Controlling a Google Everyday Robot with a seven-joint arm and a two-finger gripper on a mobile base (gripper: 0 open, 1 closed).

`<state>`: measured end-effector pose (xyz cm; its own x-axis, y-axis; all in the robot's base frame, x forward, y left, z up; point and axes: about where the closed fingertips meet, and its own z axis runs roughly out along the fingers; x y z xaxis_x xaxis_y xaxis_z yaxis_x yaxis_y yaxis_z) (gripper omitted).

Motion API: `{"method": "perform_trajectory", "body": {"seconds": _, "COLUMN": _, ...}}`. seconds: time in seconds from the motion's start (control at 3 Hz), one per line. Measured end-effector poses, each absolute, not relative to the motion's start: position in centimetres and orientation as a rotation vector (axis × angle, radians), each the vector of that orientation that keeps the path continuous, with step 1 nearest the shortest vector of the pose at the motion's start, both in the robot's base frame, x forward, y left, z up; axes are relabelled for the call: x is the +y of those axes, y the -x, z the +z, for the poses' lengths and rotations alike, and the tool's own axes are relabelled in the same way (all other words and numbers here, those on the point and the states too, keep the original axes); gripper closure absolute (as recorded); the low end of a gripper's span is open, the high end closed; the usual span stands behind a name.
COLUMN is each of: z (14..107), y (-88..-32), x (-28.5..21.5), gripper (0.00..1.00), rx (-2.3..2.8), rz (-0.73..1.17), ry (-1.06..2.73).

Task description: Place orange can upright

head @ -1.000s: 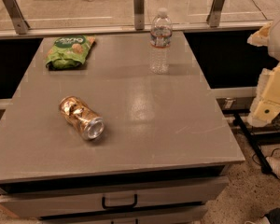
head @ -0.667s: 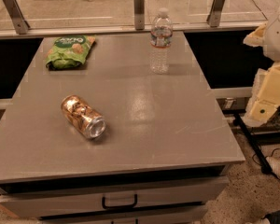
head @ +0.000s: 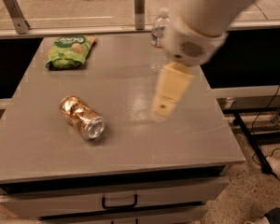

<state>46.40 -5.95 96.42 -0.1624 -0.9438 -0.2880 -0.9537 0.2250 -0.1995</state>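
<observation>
Gripper (head: 162,107) hangs over the grey table (head: 130,146), and you cannot tell if it is open or closed. To its left, well apart, one orange can (head: 82,117) lies on its side. Behind the gripper stands one water bottle (head: 158,29). Further left lies one green snack bag (head: 70,51), its lettering unreadable.

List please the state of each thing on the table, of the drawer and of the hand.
orange can: lying on its side, silver end toward the front.
water bottle: standing upright, cap on.
green snack bag: lying flat, looks unopened.
drawer: closed.
hand: above the table, right of the can, not touching it.
</observation>
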Motion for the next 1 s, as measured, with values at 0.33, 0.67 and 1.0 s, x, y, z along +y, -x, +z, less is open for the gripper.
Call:
{"method": "perform_trajectory", "body": {"seconds": 0.33, "z": 96.0, "y": -47.7, "x": 4.1, "gripper": 0.0, "rx": 2.102, "rz": 0.105, "ry": 1.783}}
{"method": "perform_trajectory", "body": {"seconds": 0.67, "z": 96.2, "y": -47.4, "x": 6.0, "gripper": 0.0, "rx": 2.147, "rz": 0.134, "ry": 1.727}}
{"method": "perform_trajectory", "body": {"seconds": 1.0, "z": 96.2, "y": -47.4, "x": 5.9, "gripper": 0.0, "rx": 2.149, "rz": 0.133, "ry": 1.724}}
